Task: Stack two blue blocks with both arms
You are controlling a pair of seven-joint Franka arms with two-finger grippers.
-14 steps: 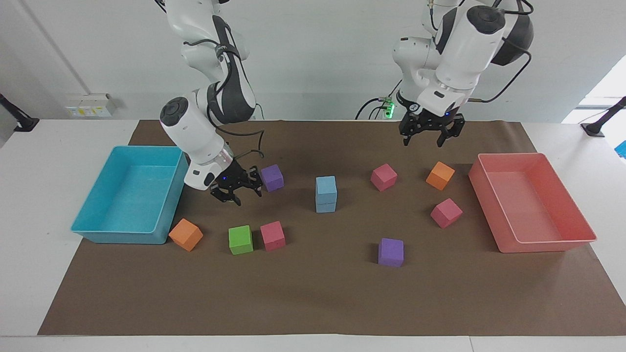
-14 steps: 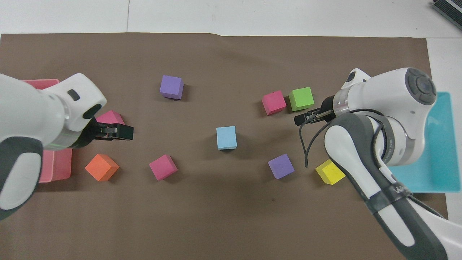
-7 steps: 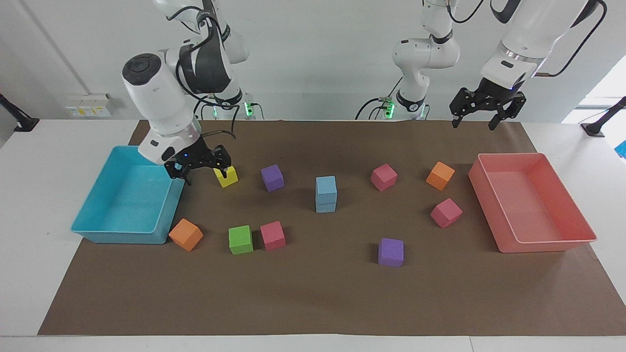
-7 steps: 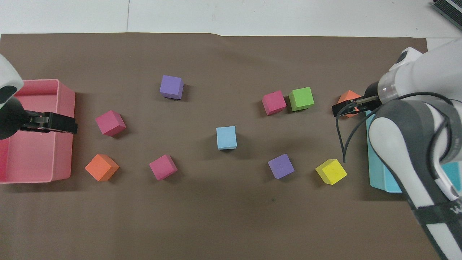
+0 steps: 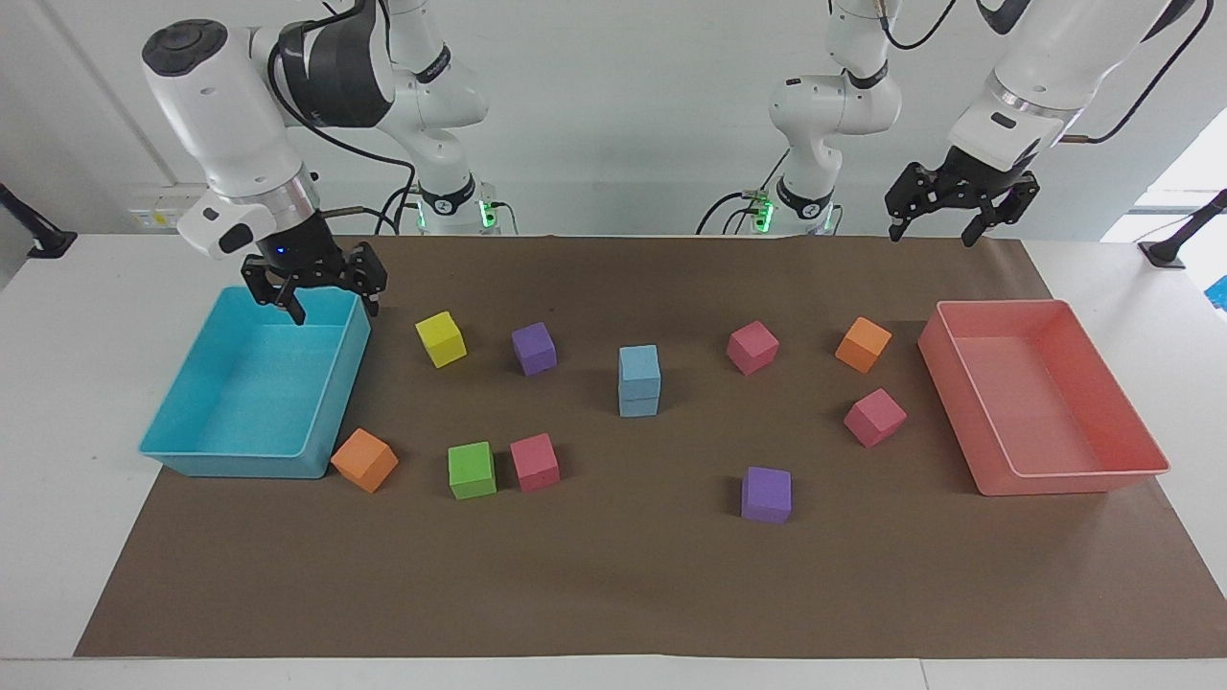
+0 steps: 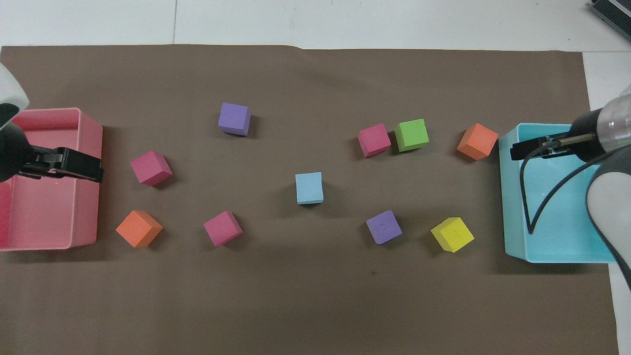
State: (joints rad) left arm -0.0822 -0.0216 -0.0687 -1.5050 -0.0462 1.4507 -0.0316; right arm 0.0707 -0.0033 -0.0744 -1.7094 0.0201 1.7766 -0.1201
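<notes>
Nearest the robots, the right pincer (image 5: 314, 285) hangs over the turquoise plastic tray (image 5: 206, 446), fingers spread and empty; the left pincer (image 5: 961, 203) hangs over the robots' edge of the brown paper mat (image 5: 613, 594), near the salmon-pink plastic tray (image 5: 1074, 474), fingers likewise spread, nothing between them; both are well apart from the cubes, which reads as arms parked clear so nothing gets knocked. Out on the mid worktop (image 5: 57, 575), the two light sky-blue matte foam blocks (image 5: 638, 380) stand one on the other, edges nearly flush, upright, alone in open space between a purple foam cube (image 5: 533, 348) and a magenta foam cube (image 5: 752, 347); from above only one square blue top (image 6: 309, 188) shows, so the column looks true; I'd judge the stacking done.
</notes>
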